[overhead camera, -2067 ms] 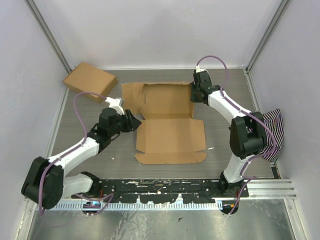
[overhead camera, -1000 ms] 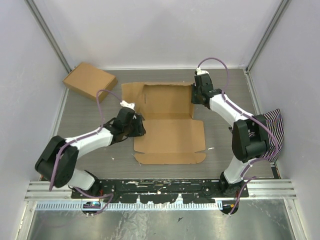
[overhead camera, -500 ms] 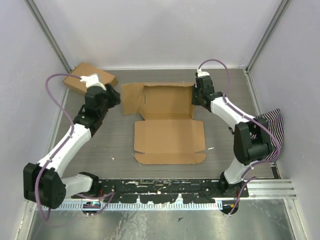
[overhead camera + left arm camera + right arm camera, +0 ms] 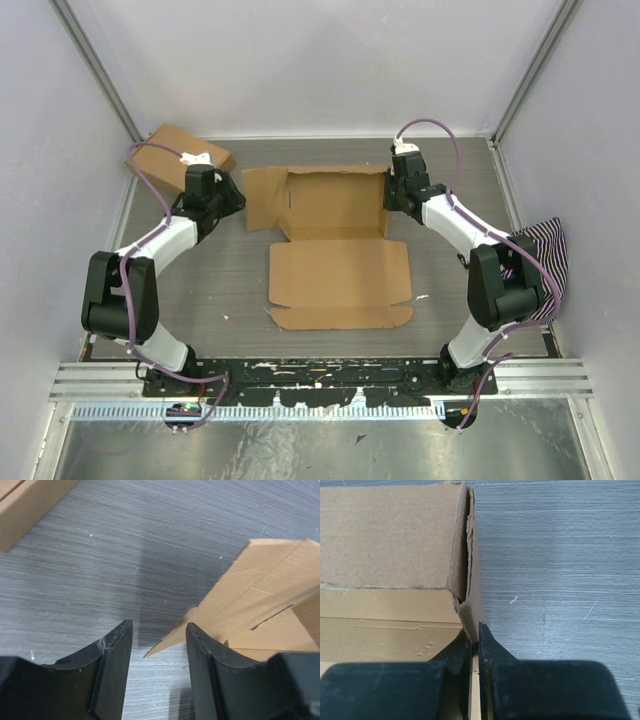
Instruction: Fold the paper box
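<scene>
The paper box [image 4: 335, 245] is a brown cardboard blank lying partly folded in the middle of the table, its lid panel flat toward the arms and its far walls raised. My right gripper [image 4: 392, 196] is shut on the box's upright right side wall [image 4: 470, 587], with a finger on each face. My left gripper [image 4: 232, 203] is open just left of the box's left flap [image 4: 262, 197]. In the left wrist view the flap's pointed corner [image 4: 165, 645] lies between my open fingers [image 4: 157, 667], touching neither.
A second, finished brown cardboard box [image 4: 180, 160] lies at the back left, its edge also in the left wrist view [image 4: 30, 507]. A black-and-white striped cloth [image 4: 550, 255] hangs at the right wall. Metal rails run along the table's near edge [image 4: 320, 385].
My left arm swung from the box's near left corner back to its far left flap and is still moving beside it. My right gripper stayed clamped on the right wall.
</scene>
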Controlling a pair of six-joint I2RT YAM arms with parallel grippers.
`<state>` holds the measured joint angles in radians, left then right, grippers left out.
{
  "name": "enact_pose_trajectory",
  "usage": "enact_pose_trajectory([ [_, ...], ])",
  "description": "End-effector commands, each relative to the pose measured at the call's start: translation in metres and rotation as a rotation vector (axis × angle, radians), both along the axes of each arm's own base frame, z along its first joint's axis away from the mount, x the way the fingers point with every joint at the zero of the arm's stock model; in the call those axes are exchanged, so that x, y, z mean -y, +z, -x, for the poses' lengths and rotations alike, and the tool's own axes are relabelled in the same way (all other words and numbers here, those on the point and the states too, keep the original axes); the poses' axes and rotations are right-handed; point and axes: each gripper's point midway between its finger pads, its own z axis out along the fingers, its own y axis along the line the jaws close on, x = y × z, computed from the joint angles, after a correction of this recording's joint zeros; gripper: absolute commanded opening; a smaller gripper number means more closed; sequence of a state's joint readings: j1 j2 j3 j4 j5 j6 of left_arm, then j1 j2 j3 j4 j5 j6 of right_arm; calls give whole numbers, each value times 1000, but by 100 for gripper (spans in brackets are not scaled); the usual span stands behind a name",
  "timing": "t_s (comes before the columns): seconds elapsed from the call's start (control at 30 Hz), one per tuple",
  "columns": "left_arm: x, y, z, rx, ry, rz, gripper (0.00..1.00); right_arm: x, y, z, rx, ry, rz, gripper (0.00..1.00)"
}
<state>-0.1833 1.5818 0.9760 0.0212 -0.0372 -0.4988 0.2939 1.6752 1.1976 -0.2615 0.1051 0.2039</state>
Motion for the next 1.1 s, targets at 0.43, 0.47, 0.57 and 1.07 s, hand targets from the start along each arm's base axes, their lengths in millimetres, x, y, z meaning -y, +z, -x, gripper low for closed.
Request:
enact_pose_trajectory([
  [0.43,-30,32,-9,144,53,-39,55,-2,-33,36,-169,55,20,1],
  [0.47,-32,34,-8,148,66,-32,55,-2,-33,35,-167,55,22,1],
  [0.57,-34,38,-7,196,94,4,55,-1,-32,34,-166,56,25,1],
  [1.07,9,-10,-34,143,-79,135,53,-6,-30,36,-166,91,13,1],
])
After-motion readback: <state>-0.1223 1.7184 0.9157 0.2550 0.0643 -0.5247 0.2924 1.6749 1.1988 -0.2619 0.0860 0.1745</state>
